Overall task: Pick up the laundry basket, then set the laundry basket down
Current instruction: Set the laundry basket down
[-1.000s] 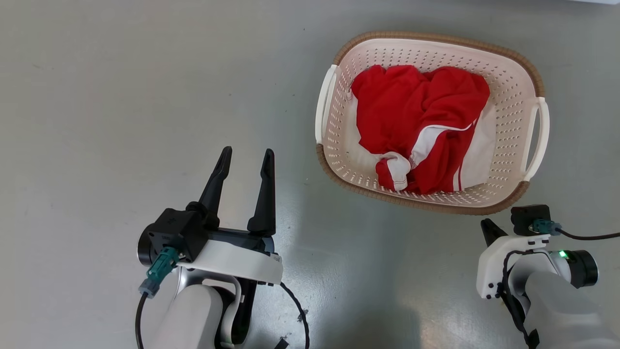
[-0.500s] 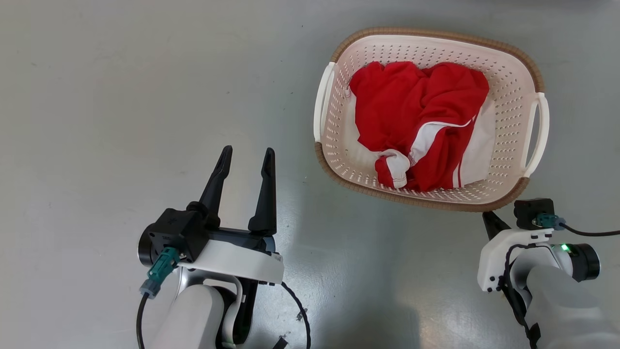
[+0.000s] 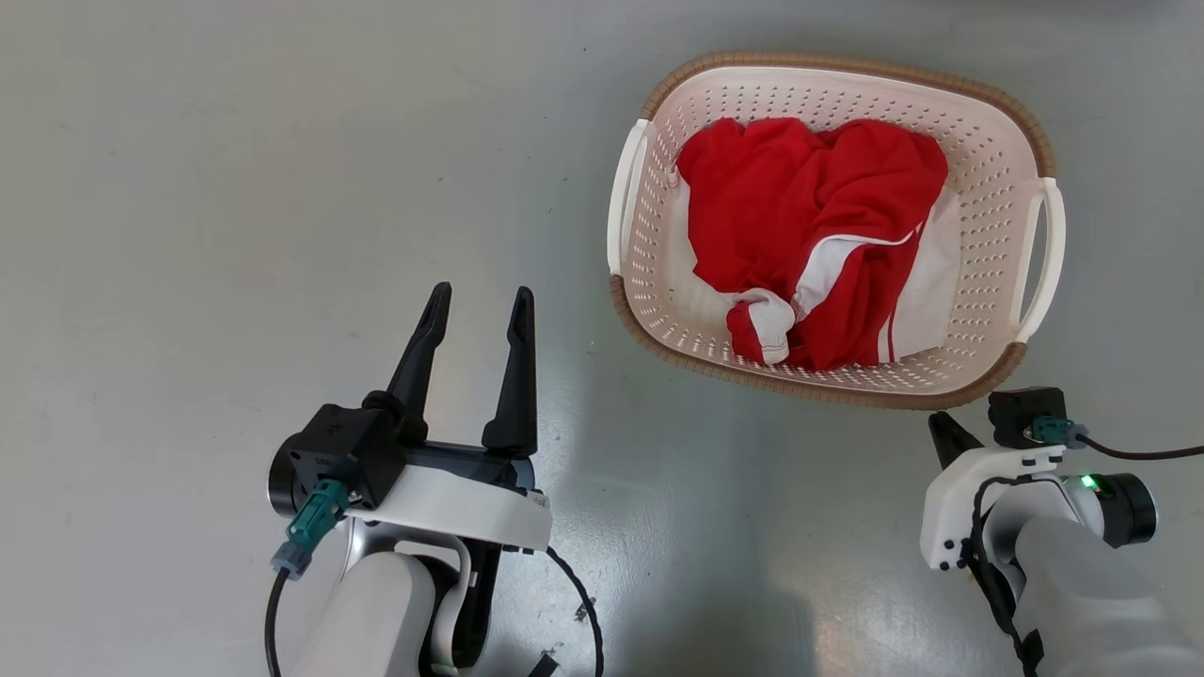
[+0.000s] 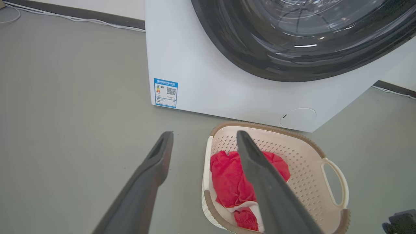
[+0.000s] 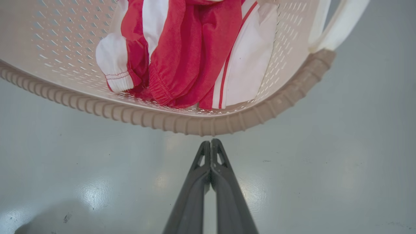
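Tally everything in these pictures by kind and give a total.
laundry basket: 1
heap of red-and-white clothing: 1
washing machine: 1
robot tools: 2 (left tool open, right tool shut)
Total: 5

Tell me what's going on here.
A two-armed robot is working on a laundry basket that sits on the grey floor in front of a white washing machine, with a red and white garment inside. The right gripper is shut, its fingertips just short of the basket's brown rim, not touching it. The left gripper is open and empty, off to the basket's left. Neither gripper holds the basket.
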{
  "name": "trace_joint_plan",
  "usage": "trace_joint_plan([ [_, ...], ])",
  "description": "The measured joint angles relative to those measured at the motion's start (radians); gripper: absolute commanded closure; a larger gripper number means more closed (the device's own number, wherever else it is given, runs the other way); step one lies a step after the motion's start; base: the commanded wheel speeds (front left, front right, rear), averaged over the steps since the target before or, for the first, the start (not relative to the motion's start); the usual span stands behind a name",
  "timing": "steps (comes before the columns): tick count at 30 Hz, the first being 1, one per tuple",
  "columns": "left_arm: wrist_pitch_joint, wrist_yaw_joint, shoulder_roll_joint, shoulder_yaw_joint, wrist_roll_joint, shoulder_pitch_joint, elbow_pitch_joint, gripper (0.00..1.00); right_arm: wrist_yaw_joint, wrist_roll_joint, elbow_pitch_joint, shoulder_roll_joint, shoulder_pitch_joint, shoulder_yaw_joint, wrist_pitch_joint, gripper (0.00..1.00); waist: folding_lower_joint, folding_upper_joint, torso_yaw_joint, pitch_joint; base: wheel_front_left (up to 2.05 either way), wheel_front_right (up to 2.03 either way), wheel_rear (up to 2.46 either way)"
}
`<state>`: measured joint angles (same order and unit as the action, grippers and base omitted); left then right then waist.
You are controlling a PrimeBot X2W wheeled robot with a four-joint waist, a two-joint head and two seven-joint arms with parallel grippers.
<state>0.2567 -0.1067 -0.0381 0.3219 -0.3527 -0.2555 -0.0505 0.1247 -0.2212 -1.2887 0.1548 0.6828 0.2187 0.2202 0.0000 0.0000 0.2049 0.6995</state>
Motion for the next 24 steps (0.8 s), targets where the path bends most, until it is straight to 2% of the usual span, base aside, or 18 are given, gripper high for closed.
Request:
trace_joint_plan([
  [24,0.0,-0.008,0.0,0.0,0.0,0.0,0.0,0.0,0.0,-0.038,-0.007,0.007,0.036,0.016,0.012,1.0,0.0,0.0,-0.01,0.007,0.0,0.0,0.0],
])
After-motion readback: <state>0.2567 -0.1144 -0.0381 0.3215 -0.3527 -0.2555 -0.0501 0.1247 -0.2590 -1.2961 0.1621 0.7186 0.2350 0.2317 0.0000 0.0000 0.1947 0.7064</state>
